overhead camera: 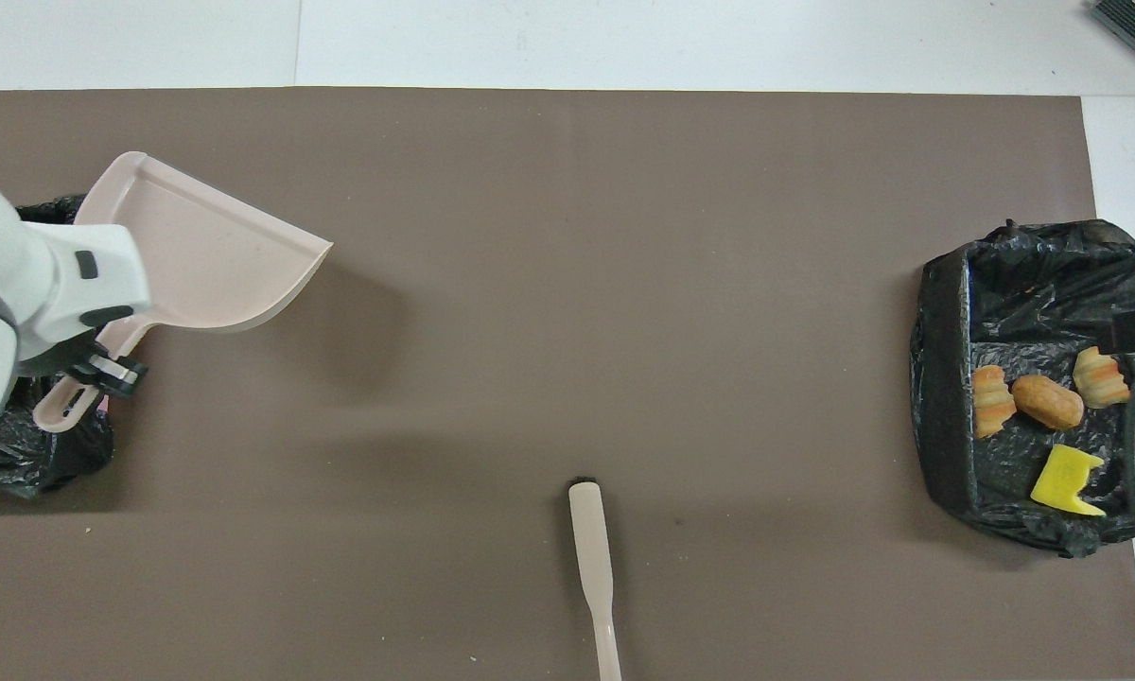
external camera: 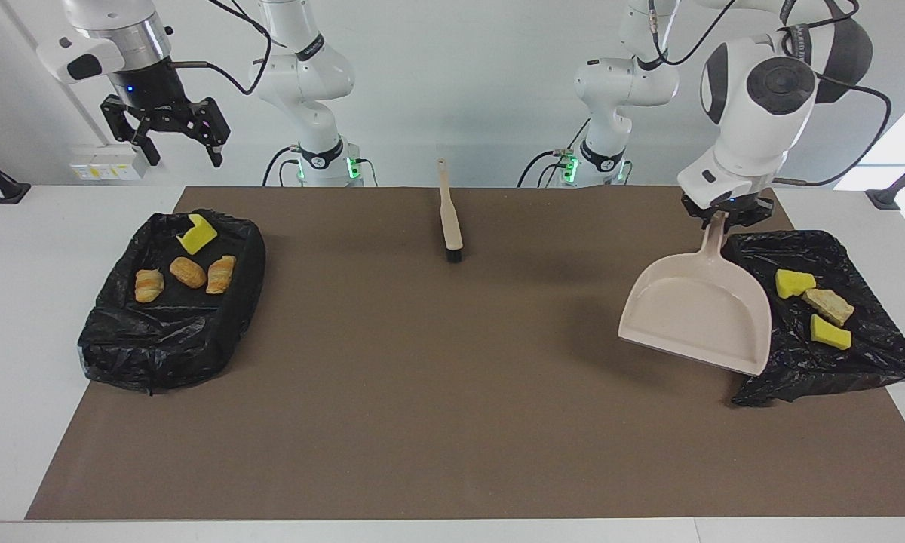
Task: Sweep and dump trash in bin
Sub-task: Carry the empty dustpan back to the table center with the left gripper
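At the left arm's end of the table, the left gripper [external camera: 726, 213] hung in the air, clamped shut on the handle of a beige dustpan [external camera: 697, 313]. The pan tilted down from the handle, its scoop open away from the robots and raised above the mat, just beside a black-lined bin [external camera: 867, 362]. Whether the pan's lip touched the bin's edge couldn't be told from the facing view; seen from overhead the pan looked empty. In that bin lay 3 pieces of trash: a yellow sponge bit [external camera: 794, 283], a pale bread lump [external camera: 828, 305] and a second sponge bit [external camera: 829, 332], all close together. From overhead the left arm hid most of this bin.

At the right arm's end, a second black-lined bin [external camera: 166, 354] sat on the mat's edge w/ 4 more pieces inside: a yellow sponge piece [external camera: 196, 235] nearest the robots, and farther out a row of 3 golden pastry lumps [external camera: 187, 273] side by side. The right gripper [external camera: 176, 147] was up high, roughly over the table edge near this bin, jaws spread wide and holding nothing.

Between the two bins, close to the robots, a beige brush [external camera: 449, 215] lay flat on the mat, handle pointing at the robots, dark bristles [external camera: 453, 256] toward the mat's middle. Nothing touched it. No trash lay loose on the mat.
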{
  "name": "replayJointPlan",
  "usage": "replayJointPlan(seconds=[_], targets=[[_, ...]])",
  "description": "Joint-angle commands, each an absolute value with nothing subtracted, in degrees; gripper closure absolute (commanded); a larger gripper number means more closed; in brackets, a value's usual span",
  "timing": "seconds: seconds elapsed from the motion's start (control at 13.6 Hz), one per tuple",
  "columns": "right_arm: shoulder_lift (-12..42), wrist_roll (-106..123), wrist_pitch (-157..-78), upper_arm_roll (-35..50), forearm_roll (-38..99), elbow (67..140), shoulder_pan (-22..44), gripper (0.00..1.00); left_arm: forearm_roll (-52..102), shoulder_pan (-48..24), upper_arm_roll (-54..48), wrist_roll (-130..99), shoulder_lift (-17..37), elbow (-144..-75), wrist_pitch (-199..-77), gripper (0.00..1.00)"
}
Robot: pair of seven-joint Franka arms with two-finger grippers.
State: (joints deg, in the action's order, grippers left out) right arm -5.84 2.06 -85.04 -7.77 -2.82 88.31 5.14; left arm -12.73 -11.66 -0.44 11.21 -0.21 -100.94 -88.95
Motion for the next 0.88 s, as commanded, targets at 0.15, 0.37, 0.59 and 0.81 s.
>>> replayJointPlan(seconds=[0.15, 0.37, 0.59, 0.81], targets=[[-7.6, 3.5, -84.2, -8.2, -2.5, 90.1, 4.6, 0.0, -3.4, -21.1, 0.6, -9.4, -2.2, -102.4, -91.8, 1.0], [-7.4, 3.7, -84.2, -8.2, -0.7, 89.8, 4.6, 0.0, 0.0, -28.5, 0.6, -22.4, -0.3, -102.5, -99.5, 1.0], [-7.1, 1.9, -84.3, -8.3, 1.4, 89.4, 4.4, 0.0, 3.9, -34.1, 0.6, -27.5, 5.0, -101.5, -104.7, 1.0], [-7.4, 2.4, -84.4, -8.1, -0.8, 89.8, 4.6, 0.0, 4.1, -38.9, 0.5, -33.0, 14.0, -100.1, -114.7, 1.0]])
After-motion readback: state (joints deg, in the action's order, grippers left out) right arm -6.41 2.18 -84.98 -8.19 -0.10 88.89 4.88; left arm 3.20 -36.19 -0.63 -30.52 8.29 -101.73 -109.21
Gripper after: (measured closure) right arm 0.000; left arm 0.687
